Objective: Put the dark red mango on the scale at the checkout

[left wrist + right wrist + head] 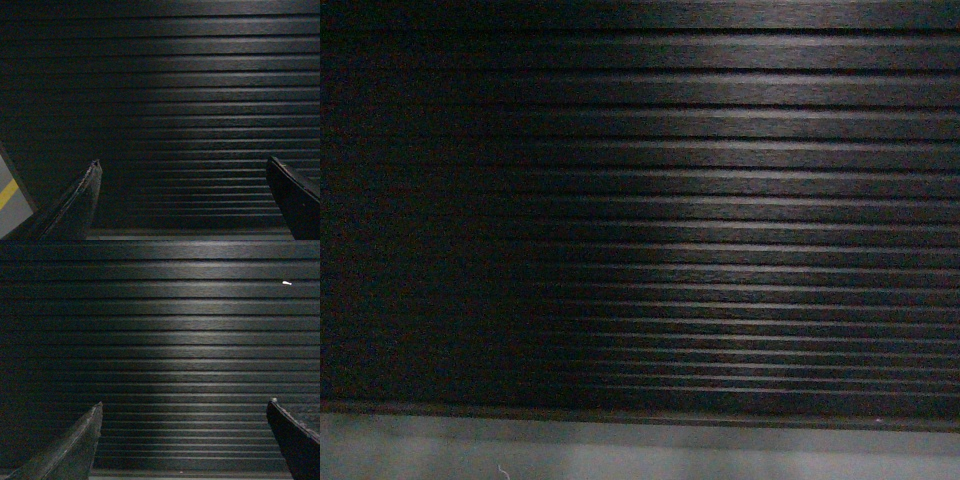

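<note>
Ribbed black front of the checkout (pixel 720 200) fills all three views.

Your left gripper (pixel 182 172) and right gripper (pixel 184 412) are spread wide, holding nothing. Grey base (pixel 620 450) below; yellow floor line (pixel 7 194) at left. Mango and scale: neither visible.

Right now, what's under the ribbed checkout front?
Below the checkout's ribbed black front runs a grey base strip. The left wrist view also shows grey floor with a yellow line at its corner. The countertop, scale and mango are out of frame.
</note>
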`<state>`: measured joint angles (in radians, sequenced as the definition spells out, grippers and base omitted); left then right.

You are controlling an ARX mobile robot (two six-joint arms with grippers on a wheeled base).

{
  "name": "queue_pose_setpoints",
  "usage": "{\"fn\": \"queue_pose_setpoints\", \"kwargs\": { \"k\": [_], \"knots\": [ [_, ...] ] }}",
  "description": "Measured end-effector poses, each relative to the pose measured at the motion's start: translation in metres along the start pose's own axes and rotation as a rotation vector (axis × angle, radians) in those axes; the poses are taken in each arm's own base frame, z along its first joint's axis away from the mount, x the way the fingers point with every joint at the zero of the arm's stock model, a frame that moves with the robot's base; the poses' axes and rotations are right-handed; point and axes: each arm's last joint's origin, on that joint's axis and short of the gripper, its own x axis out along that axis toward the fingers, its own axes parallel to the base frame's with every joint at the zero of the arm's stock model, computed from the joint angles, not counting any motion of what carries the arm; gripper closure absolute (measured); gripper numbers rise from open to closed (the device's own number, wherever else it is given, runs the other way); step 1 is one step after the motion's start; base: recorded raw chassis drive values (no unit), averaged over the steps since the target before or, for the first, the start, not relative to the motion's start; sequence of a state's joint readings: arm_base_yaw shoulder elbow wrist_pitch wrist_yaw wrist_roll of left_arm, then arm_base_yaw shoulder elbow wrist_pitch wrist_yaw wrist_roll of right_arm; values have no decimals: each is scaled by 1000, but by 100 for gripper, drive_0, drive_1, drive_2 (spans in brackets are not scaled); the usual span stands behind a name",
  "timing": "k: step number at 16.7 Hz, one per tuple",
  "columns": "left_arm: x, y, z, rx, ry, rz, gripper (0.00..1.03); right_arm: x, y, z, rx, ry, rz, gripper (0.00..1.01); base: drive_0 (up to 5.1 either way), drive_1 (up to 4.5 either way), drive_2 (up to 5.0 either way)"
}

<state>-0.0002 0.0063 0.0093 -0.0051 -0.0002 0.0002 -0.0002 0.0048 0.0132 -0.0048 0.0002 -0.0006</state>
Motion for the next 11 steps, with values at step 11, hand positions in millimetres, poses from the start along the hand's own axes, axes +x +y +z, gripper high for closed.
{"fn": "queue_pose_setpoints", "kwargs": {
  "k": [11],
  "knots": [
    [0,0,0,0,0,0,5,0,0,0,0,0,0,3,0,0,0]
  ]
}}
